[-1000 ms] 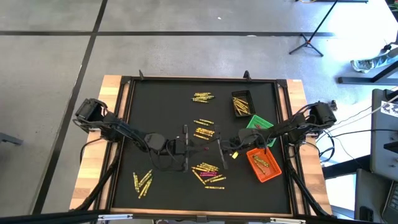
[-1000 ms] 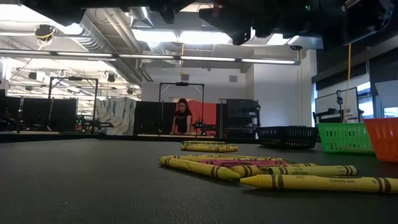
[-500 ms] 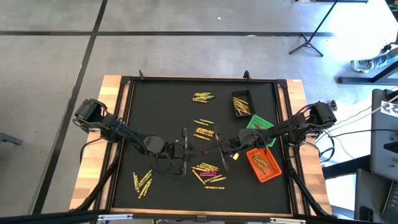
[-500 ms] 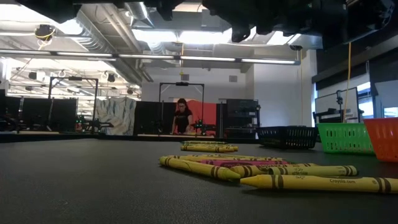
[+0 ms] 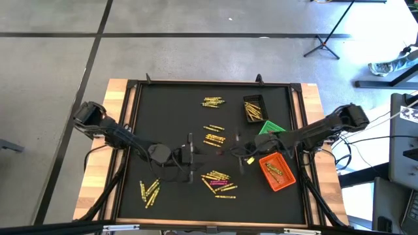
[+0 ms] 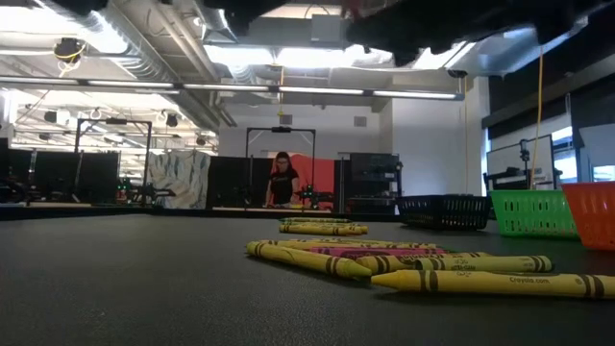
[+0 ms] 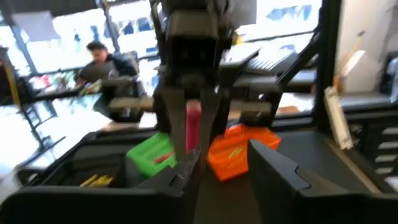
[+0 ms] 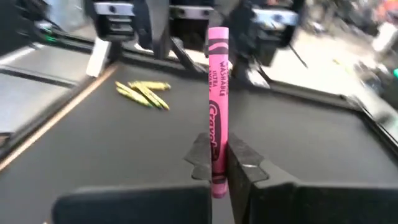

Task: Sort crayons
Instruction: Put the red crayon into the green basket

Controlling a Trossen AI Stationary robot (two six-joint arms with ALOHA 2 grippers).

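Note:
A pink crayon (image 8: 217, 93) stands upright in the air over the mat's middle, with my right gripper (image 8: 219, 163) shut on it. In the high view this gripper (image 5: 230, 155) comes in from the right. My left gripper (image 5: 196, 156) faces it from the left, a little apart. Its fingers (image 7: 280, 174) are open with nothing between them, and beyond them the pink crayon (image 7: 193, 127) shows in the other gripper. Yellow crayons lie flat on the mat in loose groups (image 5: 219, 181), (image 5: 149, 190), (image 5: 214, 138), (image 5: 212, 101). My right gripper pinches the pink crayon's lower part (image 8: 216, 149) between its two fingers (image 8: 244, 165). The fingers come about level from the table's right and lie across the crayon. The crayon stands upright, clear of the mat. Most of its length is above the fingers and a short end is below them.
Three small bins stand at the mat's right: black (image 5: 255, 108) with yellow crayons, green (image 5: 273, 130), and orange (image 5: 277, 172) with a few crayons. A raised frame (image 5: 134, 143) edges the mat. Several crayons (image 6: 404, 261) lie close to the low camera. A person stands far off in the room.
The two grippers have drawn apart, the left toward the table's left edge and the right toward its right edge. Both have risen a little. The pink crayon has stayed with the right gripper, and the left has let it go.

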